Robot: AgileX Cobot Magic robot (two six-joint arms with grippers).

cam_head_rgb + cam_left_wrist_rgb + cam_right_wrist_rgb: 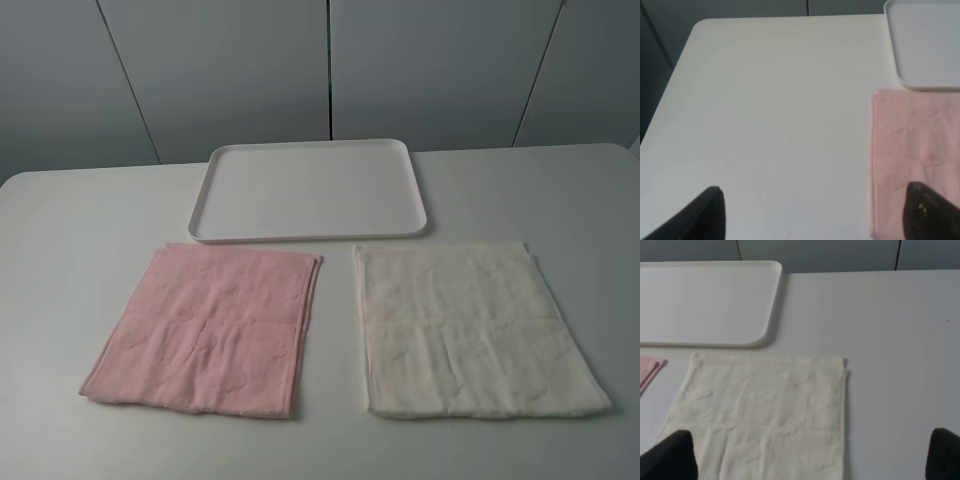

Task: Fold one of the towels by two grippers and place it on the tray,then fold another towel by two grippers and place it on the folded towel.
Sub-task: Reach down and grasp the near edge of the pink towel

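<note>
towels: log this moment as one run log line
phase: pre-fold | pink towel: flat | white towel: flat | tray: empty | left end effector: open | right end effector: open

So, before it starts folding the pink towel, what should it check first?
1. Pale pink terry-cloth towel lies flat on the white table: ok.
2. Flat white rectangular plastic tray has nothing in it: ok.
3. Cream-white terry-cloth towel lies apart from the pink one: ok.
4. Left pincer open, one finger over the pink towel: ok.
5. Right pincer open: ok.
6. Right pincer at the pink towel: not ok, it hangs over the cream-white one.
</note>
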